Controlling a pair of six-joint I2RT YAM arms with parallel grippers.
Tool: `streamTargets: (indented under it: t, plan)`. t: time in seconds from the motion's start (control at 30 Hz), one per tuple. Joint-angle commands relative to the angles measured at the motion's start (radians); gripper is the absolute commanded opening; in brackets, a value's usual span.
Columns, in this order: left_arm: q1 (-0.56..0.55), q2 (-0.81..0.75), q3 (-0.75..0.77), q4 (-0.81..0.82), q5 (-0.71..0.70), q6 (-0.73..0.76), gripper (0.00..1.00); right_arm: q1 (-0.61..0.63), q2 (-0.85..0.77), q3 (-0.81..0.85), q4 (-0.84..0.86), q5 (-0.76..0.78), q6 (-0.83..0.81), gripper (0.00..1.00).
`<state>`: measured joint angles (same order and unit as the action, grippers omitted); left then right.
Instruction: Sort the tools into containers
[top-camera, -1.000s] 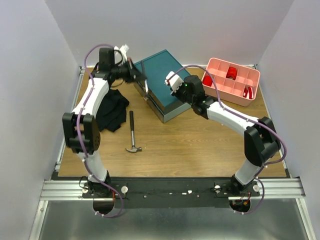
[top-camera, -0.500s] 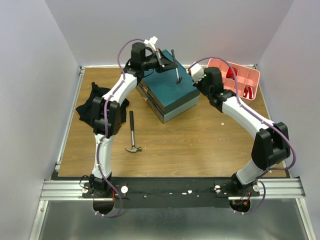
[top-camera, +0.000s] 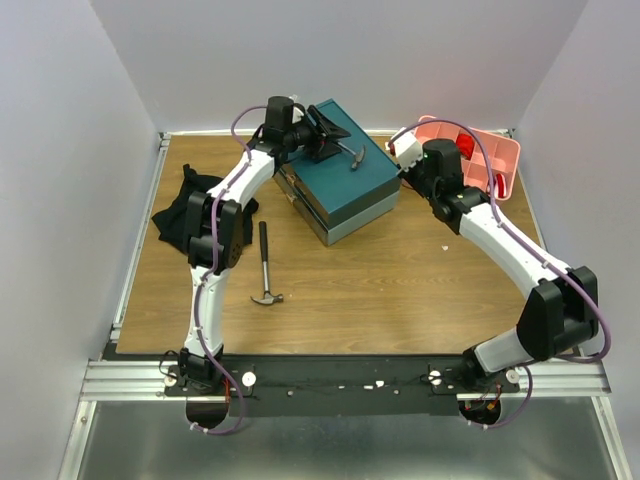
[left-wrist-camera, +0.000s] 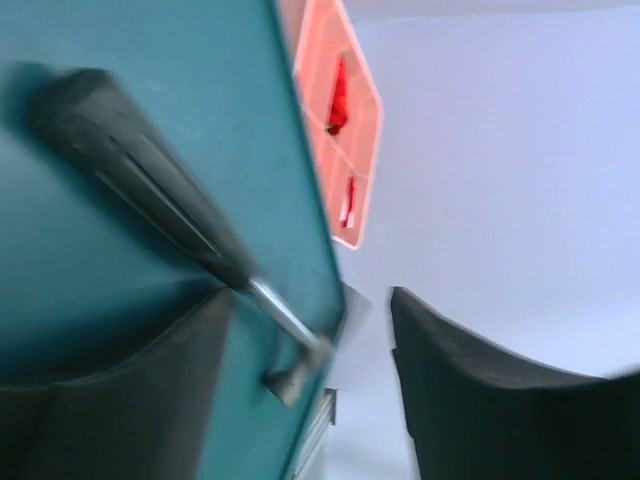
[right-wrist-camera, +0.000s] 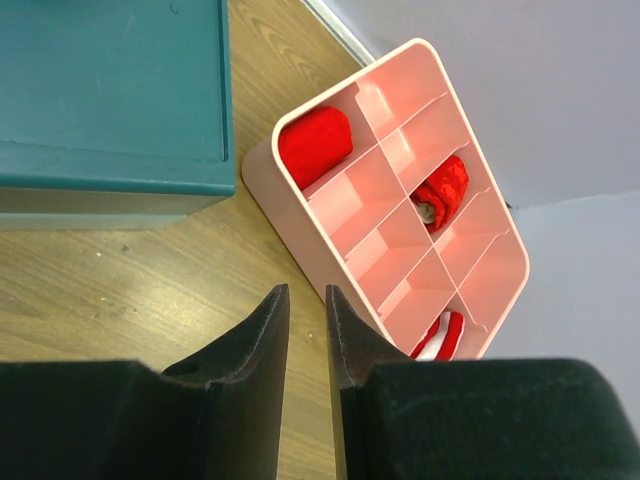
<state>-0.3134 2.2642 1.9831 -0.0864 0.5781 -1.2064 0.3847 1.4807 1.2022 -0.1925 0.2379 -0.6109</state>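
The left hand (left-wrist-camera: 312, 300) hangs over the far part of the teal drawer box (top-camera: 345, 190), its two fingers (left-wrist-camera: 470, 400) spread wide and gripping nothing. Between them a dark-handled hammer (left-wrist-camera: 140, 180) lies flat on the box's lid. In the left wrist view its thin steel neck and head reach the lid's edge; that view is blurred. From above, this hammer sits near the far right part of the lid.

A second hammer (top-camera: 264, 262) lies on the wooden bench (top-camera: 400, 290), near and to the left of the box, with its head towards the near side. A crumpled black cloth (top-camera: 180, 212) lies at the left of the bench, beside the left arm.

The right hand (right-wrist-camera: 304, 292) hovers above the bare strip of bench between the drawer box and a pink compartment tray (right-wrist-camera: 400, 250). Its fingers stand only a narrow slit apart, with nothing in the gap. The tray sits at the far right of the bench and holds red items (right-wrist-camera: 315, 140) in several compartments.
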Motion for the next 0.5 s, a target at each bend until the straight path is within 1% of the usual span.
streamTargets:
  t: [0.0, 0.1, 0.13, 0.17, 0.2, 0.23, 0.3, 0.33, 0.37, 0.4, 0.43, 0.47]
  plan:
    - [0.002, -0.049, -0.032, 0.002, 0.014, 0.037, 0.81, 0.002, 0.023, 0.016, -0.028, -0.037, 0.010, 0.30]
    - [0.026, -0.156, -0.099, -0.055, 0.054, 0.059, 0.83, 0.002, 0.030, 0.005, -0.016, -0.046, 0.019, 0.31]
    - [0.046, -0.217, -0.119, -0.099, 0.063, 0.077, 0.84, 0.002, 0.035, 0.000, -0.015, -0.052, 0.020, 0.31]
    - [0.062, -0.245, -0.157, -0.128, 0.077, 0.099, 0.85, 0.002, 0.039, -0.003, -0.012, -0.061, 0.022, 0.32]
    - [0.075, -0.273, -0.187, -0.151, 0.083, 0.126, 0.85, 0.002, 0.043, -0.007, -0.009, -0.064, 0.028, 0.32]
    - [0.091, -0.337, -0.220, -0.185, 0.086, 0.181, 0.85, 0.002, 0.046, -0.012, -0.005, -0.069, 0.030, 0.32]
    - [0.138, -0.400, -0.318, -0.245, 0.065, 0.266, 0.85, 0.000, 0.059, -0.015, 0.002, -0.078, 0.039, 0.33]
    - [0.152, -0.461, -0.349, -0.315, 0.045, 0.394, 0.84, 0.002, 0.067, -0.015, 0.005, -0.083, 0.042, 0.33]
    - [0.166, -0.491, -0.400, -0.358, 0.020, 0.481, 0.83, 0.000, 0.079, -0.012, 0.010, -0.086, 0.046, 0.33]
    - [0.168, -0.515, -0.411, -0.422, -0.091, 0.569, 0.82, 0.000, 0.088, -0.009, 0.011, -0.092, 0.054, 0.34]
    - [0.163, -0.546, -0.418, -0.561, -0.150, 0.672, 0.78, 0.002, 0.096, -0.003, 0.011, -0.094, 0.059, 0.33]
    - [0.155, -0.554, -0.449, -0.617, -0.211, 0.794, 0.76, 0.002, 0.105, 0.013, 0.010, -0.098, 0.065, 0.34]
